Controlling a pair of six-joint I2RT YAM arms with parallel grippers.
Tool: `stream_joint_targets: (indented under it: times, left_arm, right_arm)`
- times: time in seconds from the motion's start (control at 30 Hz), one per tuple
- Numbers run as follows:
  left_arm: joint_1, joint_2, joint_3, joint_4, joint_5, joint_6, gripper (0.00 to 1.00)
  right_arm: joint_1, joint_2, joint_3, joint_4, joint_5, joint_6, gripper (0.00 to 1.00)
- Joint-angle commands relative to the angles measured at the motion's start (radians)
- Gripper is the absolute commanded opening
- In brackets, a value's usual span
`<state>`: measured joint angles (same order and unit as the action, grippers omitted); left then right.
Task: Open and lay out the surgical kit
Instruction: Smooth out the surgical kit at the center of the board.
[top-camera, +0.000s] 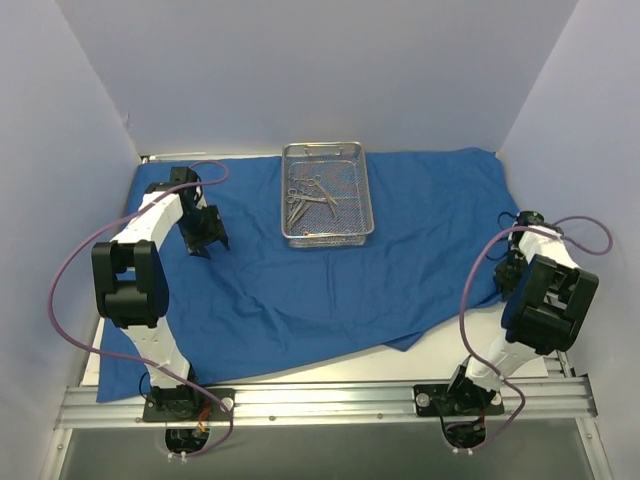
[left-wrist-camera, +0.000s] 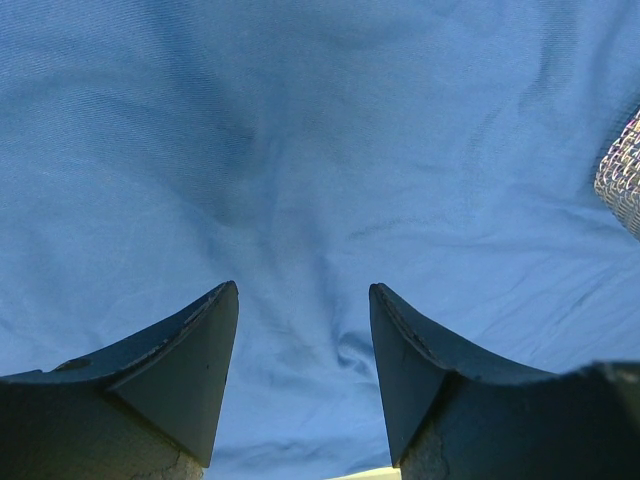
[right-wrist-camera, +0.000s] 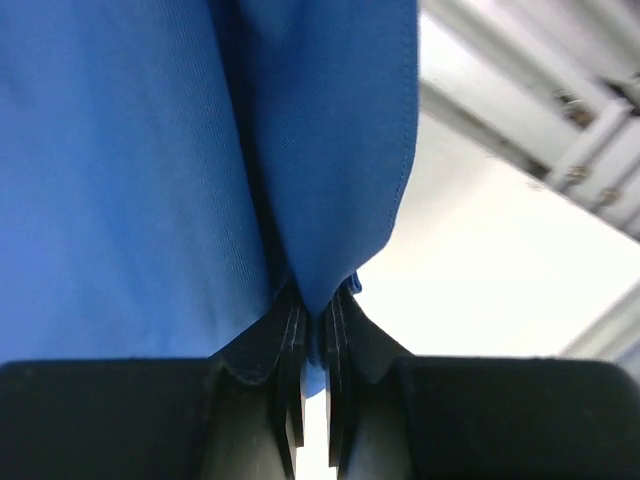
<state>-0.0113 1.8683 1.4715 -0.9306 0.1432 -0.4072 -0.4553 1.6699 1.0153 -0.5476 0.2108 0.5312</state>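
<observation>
The royal-blue cloth wrap (top-camera: 300, 270) lies spread over the table. On its far middle stands the silver wire-mesh tray (top-camera: 363, 190), with several scissor-handled instruments (top-camera: 308, 196) inside. My left gripper (top-camera: 207, 238) hovers open over the cloth's left part; in the left wrist view its fingers (left-wrist-camera: 200, 350) stand apart above bare cloth (left-wrist-camera: 300, 150), and the tray's corner (left-wrist-camera: 622, 175) shows at the right edge. My right gripper (right-wrist-camera: 314, 320) is shut on a fold of the cloth's edge (right-wrist-camera: 340, 150) at the table's right side (top-camera: 510, 262).
White walls (top-camera: 320, 70) close in the back and both sides. A metal rail (top-camera: 320, 400) carries both arm bases at the near edge. Bare white tabletop (top-camera: 400, 362) shows in front of the cloth's near hem. Purple cables (top-camera: 60, 290) loop beside each arm.
</observation>
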Motion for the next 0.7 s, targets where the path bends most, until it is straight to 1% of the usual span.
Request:
stream_joint_targets:
  times: [0.0,0.03,0.07,0.13,0.17,0.23,0.27,0.3,0.33,0.37,0.4,0.43,0.5,0.53,0.57,0.6,0.63,0.67]
  left_arm:
    - [0.005,0.005,0.020,0.026,0.009,0.002,0.64]
    - [0.007,0.006,0.018,0.027,0.007,0.002,0.64]
    - [0.005,0.006,0.018,0.029,0.006,0.004,0.64]
    - [0.011,0.009,0.018,0.027,0.006,0.005,0.64]
    - [0.037,0.009,0.018,0.029,0.006,0.005,0.64]
    - [0.039,0.011,0.018,0.027,0.006,0.005,0.64]
    - [0.040,0.011,0.021,0.024,0.003,0.007,0.64]
    - [0.039,0.011,0.023,0.019,-0.001,0.007,0.64]
    - [0.040,0.008,0.027,0.018,-0.001,0.008,0.64]
    - [0.042,0.006,0.030,0.013,-0.005,0.013,0.64]
    - [0.043,0.005,0.030,0.007,-0.014,0.015,0.64]
    - [0.043,0.000,0.029,0.004,-0.017,0.018,0.64]
    - [0.048,-0.008,0.024,-0.004,-0.027,0.021,0.64]
    - [0.051,-0.015,0.024,-0.007,-0.027,0.021,0.64]
    - [0.053,-0.018,0.023,-0.010,-0.031,0.022,0.64]
    - [0.053,-0.021,0.023,-0.013,-0.037,0.024,0.64]
    - [0.056,-0.024,0.024,-0.017,-0.040,0.025,0.64]
    - [0.056,-0.026,0.029,-0.023,-0.042,0.027,0.64]
  right_arm:
    - [0.015,-0.099,0.166,-0.187,0.090,0.010,0.00]
    - [0.039,-0.101,0.202,-0.210,0.101,0.007,0.00]
    - [0.056,-0.095,0.274,-0.257,0.117,0.010,0.00]
    - [0.093,-0.072,0.339,-0.284,0.140,0.006,0.00]
    - [0.128,-0.029,0.371,-0.302,0.141,0.007,0.00]
    - [0.164,0.031,0.457,-0.313,0.131,0.012,0.00]
    - [0.203,0.098,0.485,-0.316,0.130,0.019,0.00]
    - [0.225,0.132,0.541,-0.316,0.128,0.021,0.00]
    - [0.248,0.210,0.572,-0.311,0.118,0.021,0.00]
    - [0.295,0.250,0.607,-0.310,0.113,0.029,0.00]
    - [0.319,0.287,0.676,-0.304,0.102,0.032,0.00]
    - [0.342,0.362,0.710,-0.289,0.060,0.032,0.01]
    - [0.407,0.437,0.790,-0.284,0.021,0.038,0.02]
    - [0.429,0.509,0.880,-0.291,0.003,0.041,0.02]
    - [0.447,0.545,0.926,-0.299,-0.017,0.041,0.02]
    - [0.493,0.572,0.975,-0.310,-0.021,0.041,0.02]
    - [0.509,0.621,1.062,-0.330,-0.025,0.039,0.03]
    - [0.520,0.637,1.094,-0.331,-0.031,0.033,0.03]
